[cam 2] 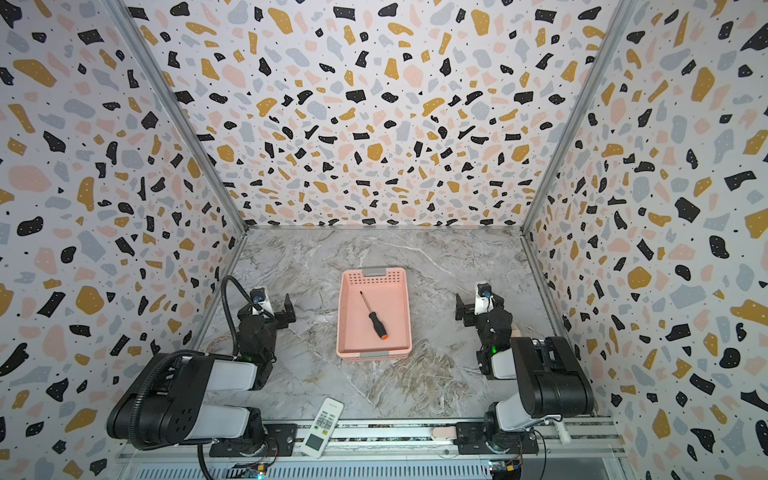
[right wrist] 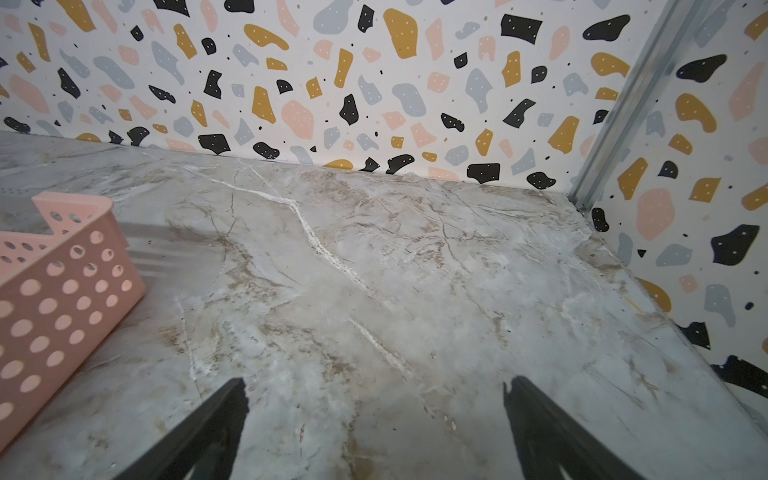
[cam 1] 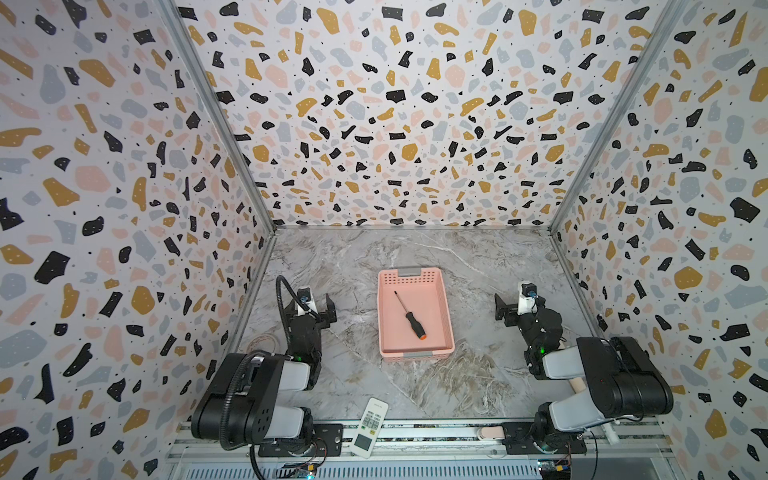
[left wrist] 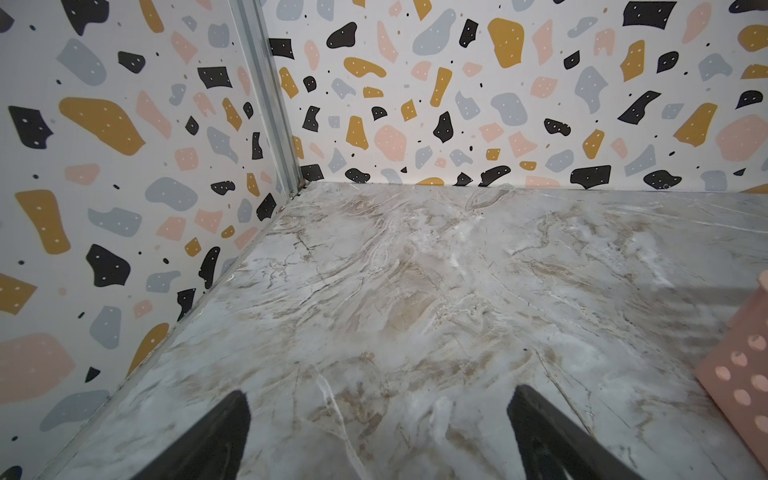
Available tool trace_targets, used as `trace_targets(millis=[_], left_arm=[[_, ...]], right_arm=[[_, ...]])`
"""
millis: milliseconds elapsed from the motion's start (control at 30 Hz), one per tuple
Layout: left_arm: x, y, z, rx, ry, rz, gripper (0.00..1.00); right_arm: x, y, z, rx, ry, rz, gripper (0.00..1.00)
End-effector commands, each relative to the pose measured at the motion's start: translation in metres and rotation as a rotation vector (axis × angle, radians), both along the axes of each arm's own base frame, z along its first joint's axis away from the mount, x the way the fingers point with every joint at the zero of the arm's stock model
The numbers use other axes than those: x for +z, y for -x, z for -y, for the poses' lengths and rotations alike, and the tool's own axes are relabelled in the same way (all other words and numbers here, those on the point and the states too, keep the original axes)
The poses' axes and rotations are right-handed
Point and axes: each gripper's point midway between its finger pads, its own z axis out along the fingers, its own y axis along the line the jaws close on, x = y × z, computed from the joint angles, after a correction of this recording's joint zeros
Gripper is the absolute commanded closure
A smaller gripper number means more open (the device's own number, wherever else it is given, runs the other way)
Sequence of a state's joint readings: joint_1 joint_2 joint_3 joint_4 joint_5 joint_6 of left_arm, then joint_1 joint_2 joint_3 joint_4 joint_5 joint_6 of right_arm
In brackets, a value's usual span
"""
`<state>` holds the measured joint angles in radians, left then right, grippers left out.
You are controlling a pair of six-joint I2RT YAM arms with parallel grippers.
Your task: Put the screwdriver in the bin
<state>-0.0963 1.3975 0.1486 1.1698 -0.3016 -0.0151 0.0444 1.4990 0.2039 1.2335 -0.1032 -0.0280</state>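
The screwdriver lies flat and diagonal on the floor of the bin, orange cap toward the near side, tip toward the far side. The bin, a salmon-pink perforated basket, stands at the table's middle; its corner shows in the left wrist view and the right wrist view. My left gripper stands open over bare marble left of the bin. Right of the bin my right gripper is open, nothing between its fingers.
A white remote control lies at the near edge, partly on the metal rail. A pink-handled item rests on that rail by the right arm's base. Patterned walls enclose the marble table on three sides.
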Motion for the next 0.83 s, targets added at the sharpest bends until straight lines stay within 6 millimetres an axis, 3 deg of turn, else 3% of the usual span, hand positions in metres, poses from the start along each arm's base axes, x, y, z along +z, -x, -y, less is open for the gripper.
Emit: trace_targets(millis=[0, 800], left_arm=[[0.0135, -0.0046, -0.0048, 0.027, 0.009, 0.047, 0.0], [0.0132, -0.0045, -0.0047, 0.027, 0.01, 0.046, 0.0]], right_arm=[[0.0069, -0.0024, 0.0001, -0.003, 0.011, 0.021, 0.01], [0.0072, -0.0035, 0.0005, -0.001, 0.006, 0.02, 0.01]])
